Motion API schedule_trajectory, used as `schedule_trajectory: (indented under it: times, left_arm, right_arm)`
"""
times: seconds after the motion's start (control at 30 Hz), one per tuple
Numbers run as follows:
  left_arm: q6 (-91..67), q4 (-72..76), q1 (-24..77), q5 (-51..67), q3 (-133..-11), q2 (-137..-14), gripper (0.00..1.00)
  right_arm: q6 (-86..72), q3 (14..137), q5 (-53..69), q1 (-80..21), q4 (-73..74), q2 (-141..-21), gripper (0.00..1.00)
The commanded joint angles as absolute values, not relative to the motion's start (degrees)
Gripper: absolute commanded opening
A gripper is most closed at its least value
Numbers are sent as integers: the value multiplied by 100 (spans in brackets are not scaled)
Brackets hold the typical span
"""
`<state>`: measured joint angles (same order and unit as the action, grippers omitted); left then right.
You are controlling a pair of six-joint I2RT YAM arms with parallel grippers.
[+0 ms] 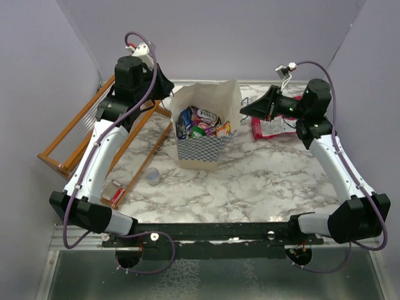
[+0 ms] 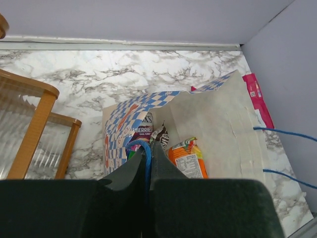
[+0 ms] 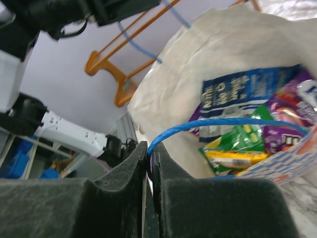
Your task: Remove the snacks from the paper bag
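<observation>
Your left gripper (image 2: pixel 148 148) has its fingers pressed together on a thin blue string handle (image 2: pixel 138 142), and your right gripper (image 3: pixel 149 146) is pinched the same way on the opposite handle (image 3: pixel 223 120), so the two arms hold the paper bag (image 1: pixel 203 147) spread open between them. The bag stands upright at the centre of the top view on the marble table (image 1: pixel 262 181), with the orange wooden rack (image 1: pixel 75 137) off to its left. Most of the snacks (image 1: pixel 201 122) sit in a loose heap inside it. One large pink-red pouch (image 1: pixel 272 128) already lies on the table to the right of the bag, under the right arm. Expect the bag to be light and floppy. Its cream walls look creased and will likely buckle or tip if you pull the strings unevenly, and the strings themselves offer little control. The packets look light, glossy and slippery, and they crinkle rather than resist. In the right wrist view the blue packet (image 3: pixel 242 94) stands tallest against the back wall, so take it by its upper edge. The green wrapper (image 3: pixel 233 139) and yellow bar (image 3: pixel 228 158) lie lower and overlapped. Pinch each across a flat sealed end, not the puffy middle, where the film would probably slide out.
</observation>
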<state>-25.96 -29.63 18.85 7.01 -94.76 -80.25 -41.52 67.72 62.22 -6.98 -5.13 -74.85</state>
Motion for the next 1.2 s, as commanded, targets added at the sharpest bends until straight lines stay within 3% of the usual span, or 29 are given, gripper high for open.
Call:
schedule_trajectory:
  times: [0.0,0.13,0.33,0.53,0.77,1.07,1.17]
  left_arm:
    - [-2200,-2194,1774,1508,-9710,-8088,0]
    - [-2148,-1939,1769,2069,-9669,-8072,0]
    - [-2429,-1683,1771,2448,-9540,-7915,0]
    - [-2672,-1430,1767,3015,-9111,-7515,0]
    - [-2632,-1706,1769,2904,-8712,-7122,0]
    - [-2870,-1489,1775,3231,-8357,-6937,0]
    - [-2894,-1685,1768,2823,-8349,-6901,0]
  right_arm:
    - [-3676,6628,6010,-1148,-49,-7189,9]
    - [-3502,6641,5818,-1352,193,-7103,10]
    - [-2363,7557,4610,-1354,1934,-7166,25]
    - [-2127,8029,4384,-1354,2454,-7187,27]
    - [-1822,8006,4347,-1354,3117,-6762,28]
    - [-781,8375,2320,-1354,4495,-6127,70]
    - [-448,9058,2124,-1354,4703,-6361,74]
